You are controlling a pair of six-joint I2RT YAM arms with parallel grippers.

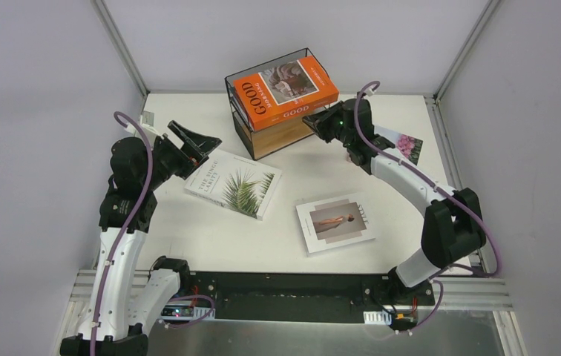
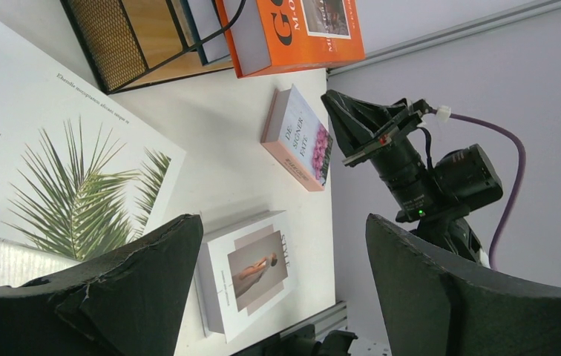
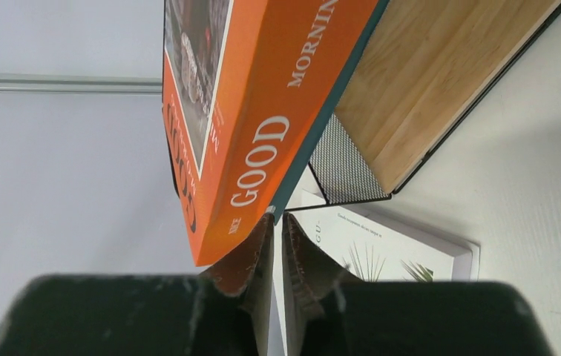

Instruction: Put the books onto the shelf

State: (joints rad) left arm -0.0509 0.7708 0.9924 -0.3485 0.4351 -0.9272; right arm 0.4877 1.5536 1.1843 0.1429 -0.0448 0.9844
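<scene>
The right hand [image 3: 277, 222], fingers nearly together and gripping nothing visible, is just short of the front side of the orange book [image 1: 285, 90] atop the shelf [image 1: 266, 141] at 12 o'clock; a slow, square push would seat it.

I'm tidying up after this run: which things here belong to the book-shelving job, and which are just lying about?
Job: orange book, palm-leaf book, STYLE book, pink-flower book, shelf.
Not the job: table, purple cables (both fixtures, not loose clutter).
</scene>
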